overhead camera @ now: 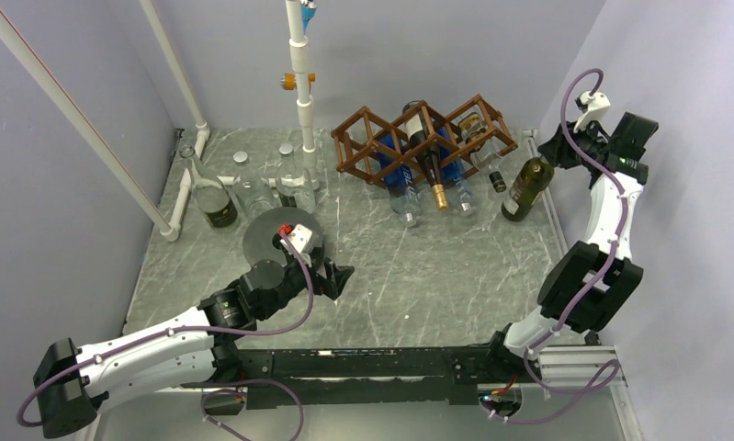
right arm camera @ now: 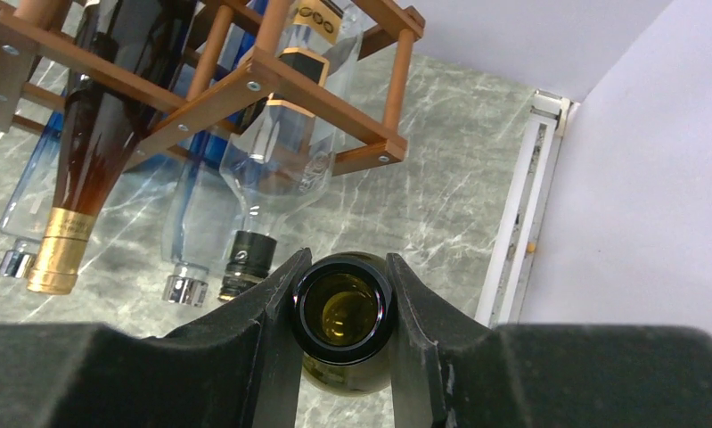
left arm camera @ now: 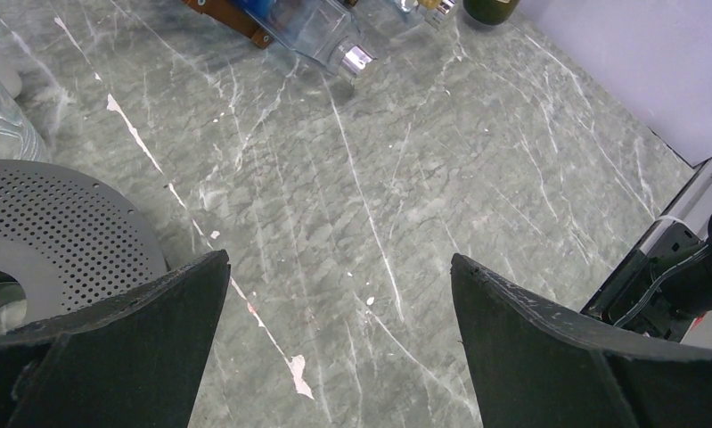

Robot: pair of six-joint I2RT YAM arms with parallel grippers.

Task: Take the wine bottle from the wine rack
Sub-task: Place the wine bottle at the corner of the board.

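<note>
The brown wooden wine rack [overhead camera: 349, 147] stands at the back of the table and shows in the right wrist view [right arm camera: 272, 76]. It holds a dark bottle with gold foil [overhead camera: 429, 158], blue bottles [overhead camera: 395, 179] and a clear bottle with a black cap [overhead camera: 484, 158]. A green wine bottle [overhead camera: 528, 186] stands upright just right of the rack, outside its cells. My right gripper [overhead camera: 554, 152] is shut on its open neck [right arm camera: 343, 312], fingers on both sides [right arm camera: 347, 267]. My left gripper [overhead camera: 343, 276] is open and empty above bare table [left arm camera: 339, 259].
A grey perforated disc [overhead camera: 269, 234] lies next to the left gripper. Glass flasks [overhead camera: 214, 197] and a white pipe stand [overhead camera: 300, 83] are at the back left. A white rail [overhead camera: 551, 207] runs along the table's right edge, close to the green bottle.
</note>
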